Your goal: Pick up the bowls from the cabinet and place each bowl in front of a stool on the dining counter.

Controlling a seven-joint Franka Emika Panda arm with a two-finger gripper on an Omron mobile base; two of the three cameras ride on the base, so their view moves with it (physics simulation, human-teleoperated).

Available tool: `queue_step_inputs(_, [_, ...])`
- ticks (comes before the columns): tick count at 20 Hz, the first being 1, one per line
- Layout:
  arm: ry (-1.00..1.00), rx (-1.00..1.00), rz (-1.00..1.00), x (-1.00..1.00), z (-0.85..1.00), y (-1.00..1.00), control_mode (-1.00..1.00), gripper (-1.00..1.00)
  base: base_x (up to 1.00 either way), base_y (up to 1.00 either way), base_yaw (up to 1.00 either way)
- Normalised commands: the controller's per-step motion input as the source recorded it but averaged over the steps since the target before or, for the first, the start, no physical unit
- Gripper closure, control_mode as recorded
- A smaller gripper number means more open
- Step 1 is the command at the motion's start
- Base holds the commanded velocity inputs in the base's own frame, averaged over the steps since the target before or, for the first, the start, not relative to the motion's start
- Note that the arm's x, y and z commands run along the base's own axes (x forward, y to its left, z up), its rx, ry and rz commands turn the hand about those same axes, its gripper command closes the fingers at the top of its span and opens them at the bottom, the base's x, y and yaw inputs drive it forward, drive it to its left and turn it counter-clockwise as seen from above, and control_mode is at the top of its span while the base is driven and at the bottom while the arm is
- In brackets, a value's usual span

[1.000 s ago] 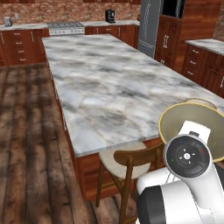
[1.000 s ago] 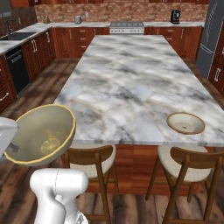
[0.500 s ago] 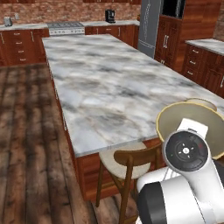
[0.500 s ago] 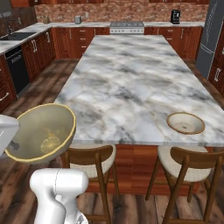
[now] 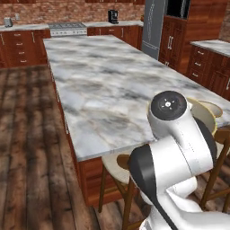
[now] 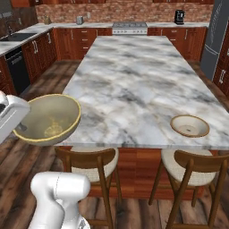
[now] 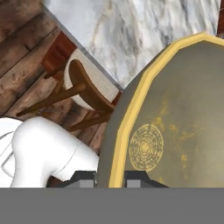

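One bowl to go: my gripper (image 7: 109, 178), nipped shut on grey-olive bowl (image 6: 48, 118) rim, hangs just short of dining counter (image 6: 134, 85) edge, above left stool (image 6: 89, 162).

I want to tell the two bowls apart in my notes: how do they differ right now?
The grey-olive bowl is deep and wide; the cream bowl is shallower and smaller. The grey-olive bowl is tilted, clamped at its rim by the gripper; the cream bowl rests flat on the dining counter. Both are round.

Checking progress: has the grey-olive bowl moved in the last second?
Yes. Against the unmoved cream bowl in the right base view, the grey-olive bowl has risen and edged right, toward the dining counter's near edge.
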Motion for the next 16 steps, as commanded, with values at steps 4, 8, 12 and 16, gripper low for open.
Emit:
queue_step_inputs(4, [0.11,0.01,-0.03,0.99,-0.01,0.08,-1.0,1.0,0.0,0.0,0.0])
queue_step_inputs(8, [0.0,0.03,-0.02,1.0,-0.13,0.18,-1.0,1.0,0.0,0.0,0.0])
queue_step_inputs(12, [0.07,-0.03,0.0,1.0,-0.4,0.07,-1.0,1.0,0.0,0.0,0.0])
queue_step_inputs(16, [0.13,0.0,0.0,0.96,-0.41,0.0,-1.0,1.0,0.0,0.0,0.0])
